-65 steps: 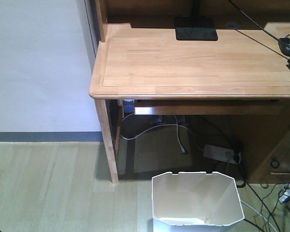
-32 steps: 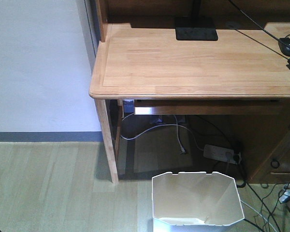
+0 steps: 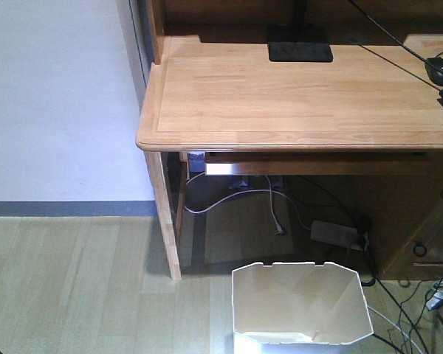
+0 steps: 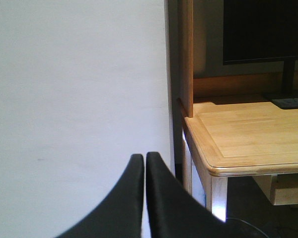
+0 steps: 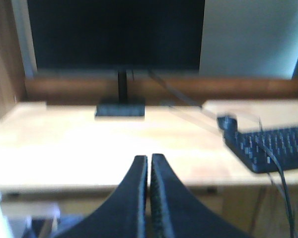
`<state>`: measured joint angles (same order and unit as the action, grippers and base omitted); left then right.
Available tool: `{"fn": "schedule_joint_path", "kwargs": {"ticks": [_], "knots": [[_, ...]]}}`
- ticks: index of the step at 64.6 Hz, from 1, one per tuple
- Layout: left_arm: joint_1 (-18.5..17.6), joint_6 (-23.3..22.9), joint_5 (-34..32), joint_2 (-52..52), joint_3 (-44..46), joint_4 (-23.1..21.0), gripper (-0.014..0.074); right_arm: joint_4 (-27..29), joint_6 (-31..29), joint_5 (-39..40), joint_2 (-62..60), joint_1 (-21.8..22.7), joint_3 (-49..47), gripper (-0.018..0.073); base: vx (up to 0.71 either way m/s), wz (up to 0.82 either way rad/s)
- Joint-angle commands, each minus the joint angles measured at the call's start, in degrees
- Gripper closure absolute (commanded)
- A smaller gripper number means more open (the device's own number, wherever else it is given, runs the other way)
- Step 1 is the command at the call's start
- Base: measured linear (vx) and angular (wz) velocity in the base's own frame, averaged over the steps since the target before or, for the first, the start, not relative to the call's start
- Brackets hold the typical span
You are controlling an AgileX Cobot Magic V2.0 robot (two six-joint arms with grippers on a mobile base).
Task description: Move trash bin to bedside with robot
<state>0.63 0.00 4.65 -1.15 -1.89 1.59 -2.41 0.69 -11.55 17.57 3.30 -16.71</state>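
The white trash bin (image 3: 301, 306) stands on the wood floor at the bottom of the front view, just in front of the light wooden desk (image 3: 295, 96). Its open top faces up and its inside holds nothing. The bed is out of view. My left gripper (image 4: 144, 157) is shut and empty, raised in front of the white wall beside the desk's left corner. My right gripper (image 5: 149, 158) is shut and empty, raised and facing the desk top. Neither gripper shows in the front view.
A monitor base (image 3: 299, 43), a black mouse (image 3: 440, 70) and a keyboard (image 5: 268, 146) lie on the desk. A power strip (image 3: 334, 233) and cables (image 3: 236, 195) lie under it. A white wall (image 3: 55, 103) is at the left, with wood floor (image 3: 66, 287) below.
The view has not shifted: the bin sits at the same spot in the front frame as a second ago. Nothing has visibly changed.
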Motion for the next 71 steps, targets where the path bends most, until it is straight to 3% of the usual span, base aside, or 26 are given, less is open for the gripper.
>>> {"fn": "schedule_joint_path", "kwargs": {"ticks": [1, 21, 47, 59, 71], "knots": [[-0.4, -0.8, -4.3, -0.4, -0.7, -0.5, 0.0603, 0.2, -0.7, 1.6, 6.4, 0.2, -4.9, 0.0567, 0.00, 0.00], [-0.4, -0.8, -4.3, -0.4, -0.7, -0.5, 0.0603, -0.3, -0.7, 2.4, 14.3, 0.2, -5.4, 0.0566, 0.00, 0.00], [-0.4, -0.8, -4.3, -0.4, -0.7, -0.5, 0.0603, -0.3, -1.0, 4.1, 15.0, 0.2, -5.4, 0.0543, 0.00, 0.00], [-0.4, -0.8, -4.3, -0.4, -0.7, -0.5, 0.0603, -0.3, -2.7, 2.9, 15.0, 0.2, -5.4, 0.0386, 0.00, 0.00], [-0.4, -0.8, -4.3, -0.4, -0.7, -0.5, 0.0603, -0.3, -2.7, 2.7, 15.0, 0.2, -5.4, 0.0120, 0.00, 0.00]]}}
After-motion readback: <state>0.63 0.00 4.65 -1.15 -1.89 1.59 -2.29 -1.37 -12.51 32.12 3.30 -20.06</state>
